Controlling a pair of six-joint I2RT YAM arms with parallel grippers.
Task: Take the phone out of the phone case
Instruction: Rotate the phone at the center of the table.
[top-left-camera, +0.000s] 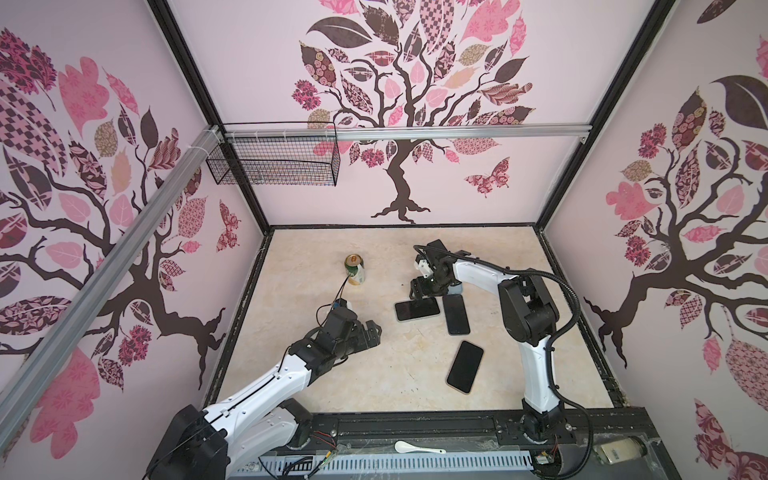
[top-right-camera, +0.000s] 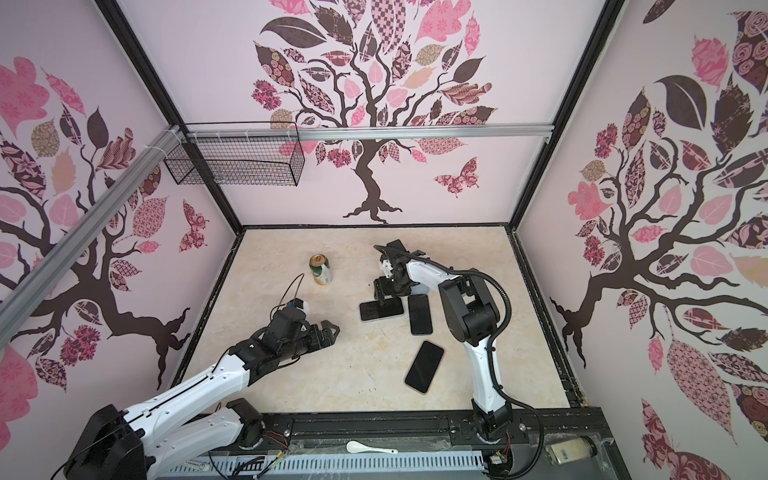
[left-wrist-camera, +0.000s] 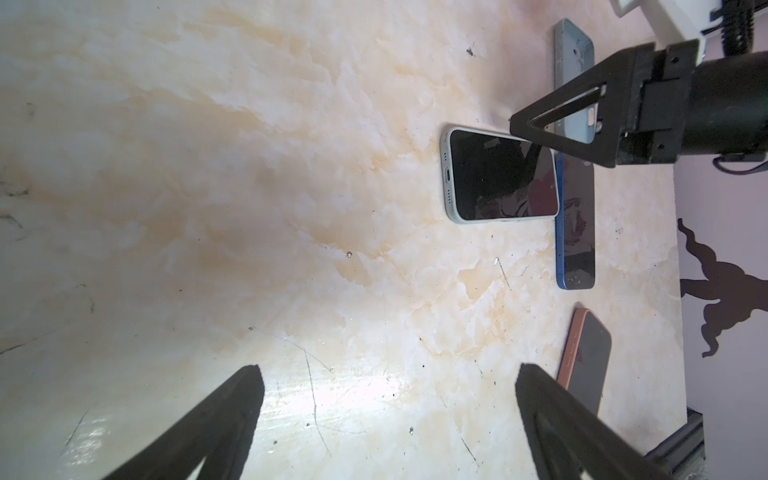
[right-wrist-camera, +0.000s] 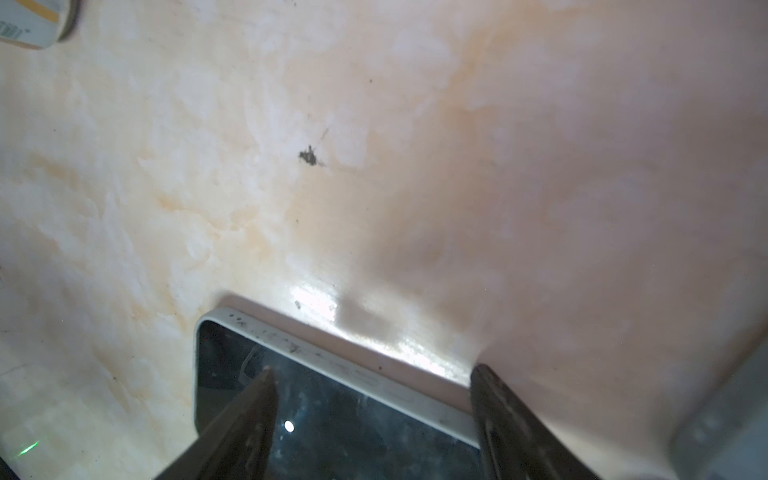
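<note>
grasp approach: right gripper (right-wrist-camera: 370, 372), jaws apart and empty, straddles a long edge of the cased phone (top-left-camera: 417, 309) near the table's (top-left-camera: 395, 374) middle; left gripper (top-left-camera: 372, 332) likewise spread, empty; next, probably clamp that edge.

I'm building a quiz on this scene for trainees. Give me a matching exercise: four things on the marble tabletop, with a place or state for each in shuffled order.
Things
1. phone in a pale grey case
2. blue-edged phone
3. pink-edged phone
4. green-and-gold metal drink can

Places or states
A. standing upright
B. lying alone, apart from the other phones
C. under the open right gripper
D. right beside the phone under the gripper

Pairs: 1-C, 2-D, 3-B, 4-A
</note>
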